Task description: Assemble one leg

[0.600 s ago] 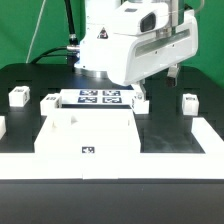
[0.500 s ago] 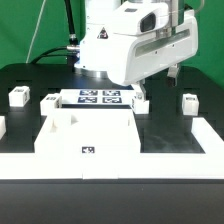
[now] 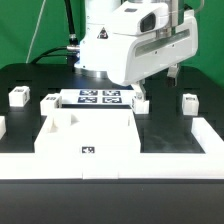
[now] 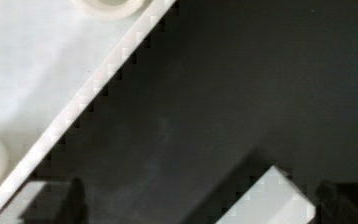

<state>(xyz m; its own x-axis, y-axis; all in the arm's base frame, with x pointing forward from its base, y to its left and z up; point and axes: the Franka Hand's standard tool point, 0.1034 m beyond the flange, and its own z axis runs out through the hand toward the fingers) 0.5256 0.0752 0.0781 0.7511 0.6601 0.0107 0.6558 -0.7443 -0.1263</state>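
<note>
Leg (image 3: pixel 190 103) at the exterior view's right lies on its side, long axis horizontal.

The worktop (image 3: pixel 170 125) is done in flat black; the panel (image 3: pixel 100 130), leg (image 3: pixel 189 103) and arm (image 3: pixel 125 45) are all kept white. Black-and-white square tags are printed on the marker board (image 3: pixel 100 97), and the backdrop (image 3: pixel 30 25) is seen in green.

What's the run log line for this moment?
end effector open, empty | over table beside panel | leg on table, ungrasped
</note>
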